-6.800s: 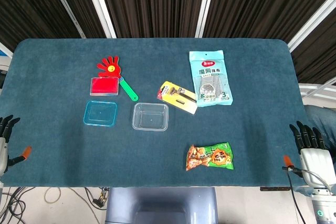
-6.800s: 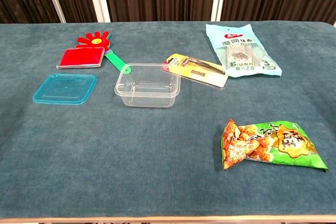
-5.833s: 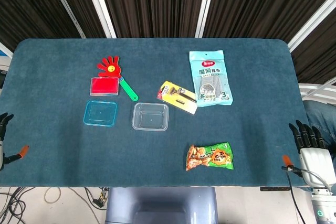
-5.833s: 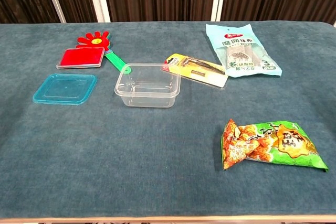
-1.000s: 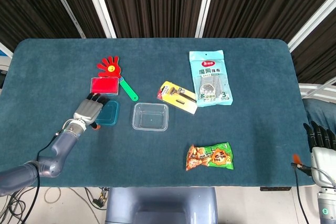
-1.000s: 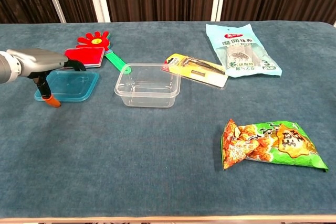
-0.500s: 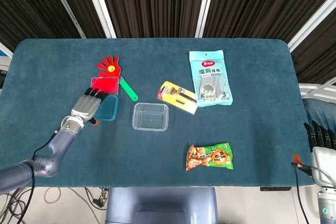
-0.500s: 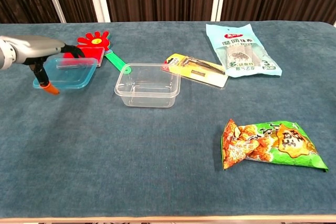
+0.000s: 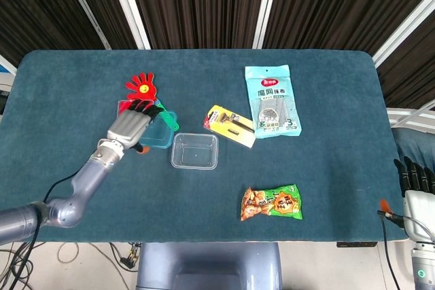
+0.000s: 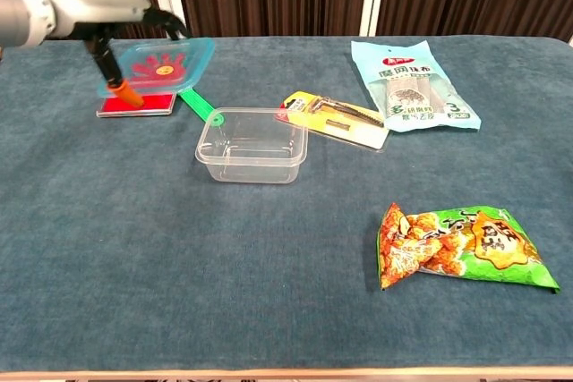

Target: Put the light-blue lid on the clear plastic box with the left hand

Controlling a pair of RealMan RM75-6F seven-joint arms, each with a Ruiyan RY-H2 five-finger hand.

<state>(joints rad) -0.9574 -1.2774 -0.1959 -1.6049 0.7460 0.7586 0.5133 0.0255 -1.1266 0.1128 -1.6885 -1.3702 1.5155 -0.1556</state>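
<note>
My left hand (image 9: pixel 129 128) (image 10: pixel 125 20) holds the light-blue lid (image 9: pixel 160 134) (image 10: pixel 170 60) in the air, tilted, up and to the left of the clear plastic box (image 9: pixel 195 151) (image 10: pixel 252 145). The box sits open and empty on the blue cloth near the table's middle. The lid hangs above the red card and the red hand-shaped clapper. My right hand (image 9: pixel 416 191) shows at the right edge in the head view, off the table, with fingers spread and nothing in it.
A red card (image 10: pixel 134 101) and a red hand-shaped clapper with a green handle (image 10: pixel 199 106) lie under the lid. A yellow razor pack (image 10: pixel 334 118), a light-blue steel-wool bag (image 10: pixel 409 83) and a snack bag (image 10: pixel 466 246) lie to the right of the box.
My left hand has lifted the lid off the cloth and carried it up and to the right, toward the box. The box has not moved, and my right hand has moved slightly to the right.
</note>
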